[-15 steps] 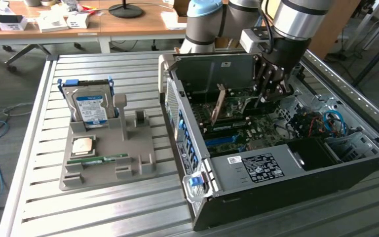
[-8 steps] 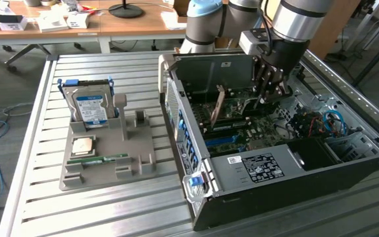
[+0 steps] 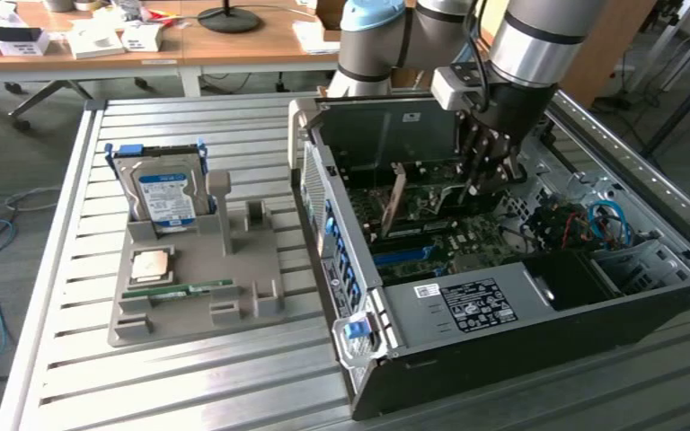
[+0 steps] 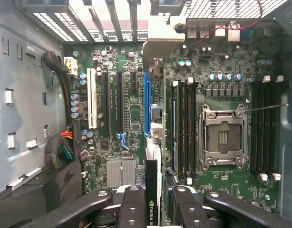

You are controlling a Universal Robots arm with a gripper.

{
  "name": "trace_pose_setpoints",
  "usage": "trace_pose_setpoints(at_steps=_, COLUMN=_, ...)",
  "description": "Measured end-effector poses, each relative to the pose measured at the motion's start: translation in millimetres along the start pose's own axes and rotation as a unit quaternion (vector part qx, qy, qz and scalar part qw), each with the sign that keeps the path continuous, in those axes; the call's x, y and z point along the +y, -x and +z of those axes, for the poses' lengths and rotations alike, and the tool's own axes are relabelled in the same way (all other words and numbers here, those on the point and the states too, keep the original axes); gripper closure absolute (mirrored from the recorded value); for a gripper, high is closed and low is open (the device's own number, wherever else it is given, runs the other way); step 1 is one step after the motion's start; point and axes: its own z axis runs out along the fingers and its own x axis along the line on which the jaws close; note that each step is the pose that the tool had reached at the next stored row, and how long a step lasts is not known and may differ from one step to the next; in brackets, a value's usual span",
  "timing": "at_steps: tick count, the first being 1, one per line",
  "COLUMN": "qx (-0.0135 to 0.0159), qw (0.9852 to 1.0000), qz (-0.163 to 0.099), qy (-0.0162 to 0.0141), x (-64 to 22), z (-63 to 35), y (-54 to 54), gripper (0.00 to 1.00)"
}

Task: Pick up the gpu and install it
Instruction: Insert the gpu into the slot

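Open computer case (image 3: 441, 350) lying on slatted metal table (image 3: 201, 377). Gripper (image 3: 485, 180) reaches down inside, jaws partly closed and clamped on gpu (image 4: 153, 202). Card stands edge-on between fingers (image 4: 131, 209), over motherboard (image 4: 131, 118), in line with blue slot (image 4: 147, 102); can't tell if seated. Processor socket (image 4: 223, 137) beside it sits bare. Grey parts tray (image 3: 249, 269) near case holds hard drive (image 3: 165, 193) upright, square chip (image 3: 154, 265) flat, green memory stick (image 3: 180, 290) lying in groove
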Motion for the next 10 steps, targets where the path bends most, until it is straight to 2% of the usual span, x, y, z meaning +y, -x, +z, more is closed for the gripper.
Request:
trace_pose_setpoints(at_steps=4, qx=-0.0002, qw=1.0000, qz=0.000, qy=-0.0005, x=0.7, z=4.4, y=-0.1, gripper=0.74)
trace_pose_setpoints(at_steps=10, qx=-0.0001, qw=1.0000, qz=-0.001, qy=-0.0006, x=3.8, z=5.5, y=-0.3, gripper=0.74)
